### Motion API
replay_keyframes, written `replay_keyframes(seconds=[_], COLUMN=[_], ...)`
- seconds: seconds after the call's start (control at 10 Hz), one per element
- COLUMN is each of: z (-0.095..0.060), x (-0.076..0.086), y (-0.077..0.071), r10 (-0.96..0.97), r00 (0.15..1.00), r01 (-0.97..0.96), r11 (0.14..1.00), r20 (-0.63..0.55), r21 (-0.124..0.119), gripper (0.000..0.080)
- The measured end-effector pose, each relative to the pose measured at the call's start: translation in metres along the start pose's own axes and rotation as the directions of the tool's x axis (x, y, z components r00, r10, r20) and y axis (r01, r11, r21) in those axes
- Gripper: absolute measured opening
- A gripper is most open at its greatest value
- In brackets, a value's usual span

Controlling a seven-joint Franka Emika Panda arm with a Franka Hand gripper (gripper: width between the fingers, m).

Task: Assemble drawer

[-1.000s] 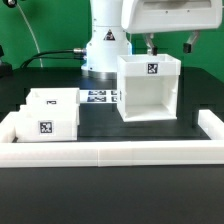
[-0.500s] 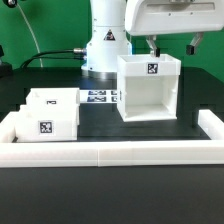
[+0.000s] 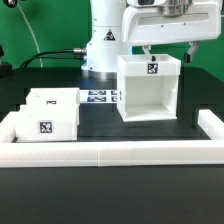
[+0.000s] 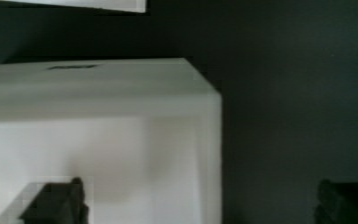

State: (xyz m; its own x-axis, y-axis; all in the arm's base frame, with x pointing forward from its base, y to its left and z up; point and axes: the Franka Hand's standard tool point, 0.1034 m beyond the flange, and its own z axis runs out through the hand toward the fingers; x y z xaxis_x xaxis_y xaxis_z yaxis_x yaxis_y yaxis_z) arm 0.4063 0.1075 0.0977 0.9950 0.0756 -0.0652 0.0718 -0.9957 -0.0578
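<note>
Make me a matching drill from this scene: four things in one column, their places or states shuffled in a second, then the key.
Things
1. box
2. trays
3. marker board
4. gripper

Places or states
A. lying flat between trays and box
B. at the exterior view's left
C. highest of all, jaws apart
D. at the exterior view's right, hollow side toward the camera

Pairs: 1-D, 2-B, 3-A, 4-C

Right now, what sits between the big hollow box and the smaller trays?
The flat marker board, on the black table; the exterior view shows it between the big box and the trays.
</note>
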Motion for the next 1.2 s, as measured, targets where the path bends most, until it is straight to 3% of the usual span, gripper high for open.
replay_keyframes(seconds=[0.1, 0.2, 0.3, 0.5, 0.6, 0.7, 1.2], z=[0.0018, 0.0015, 0.0015, 0.0016, 0.0016, 0.0014, 0.0014], x=[0.0000, 0.0024, 0.0025, 0.0024, 0.0024, 0.0026, 0.0026], y=[-0.0004, -0.0004, -0.0004, -0.0004, -0.0004, -0.0003, -0.0003], r10=[-0.001, 0.001, 0.000, 0.000, 0.000, 0.000, 0.000], r00=[1.000, 1.000, 1.000, 1.000, 1.000, 1.000, 1.000], r01=[0.001, -0.001, 0.000, 0.000, 0.000, 0.000, 0.000], r11=[1.000, 1.000, 1.000, 1.000, 1.000, 1.000, 1.000], r20=[-0.001, -0.003, -0.003, -0.002, -0.002, -0.003, -0.003], r21=[0.000, 0.002, 0.002, 0.002, 0.002, 0.002, 0.002], gripper=[0.0619, 0.0471, 0.0471, 0.0147, 0.0147, 0.0036, 0.0037])
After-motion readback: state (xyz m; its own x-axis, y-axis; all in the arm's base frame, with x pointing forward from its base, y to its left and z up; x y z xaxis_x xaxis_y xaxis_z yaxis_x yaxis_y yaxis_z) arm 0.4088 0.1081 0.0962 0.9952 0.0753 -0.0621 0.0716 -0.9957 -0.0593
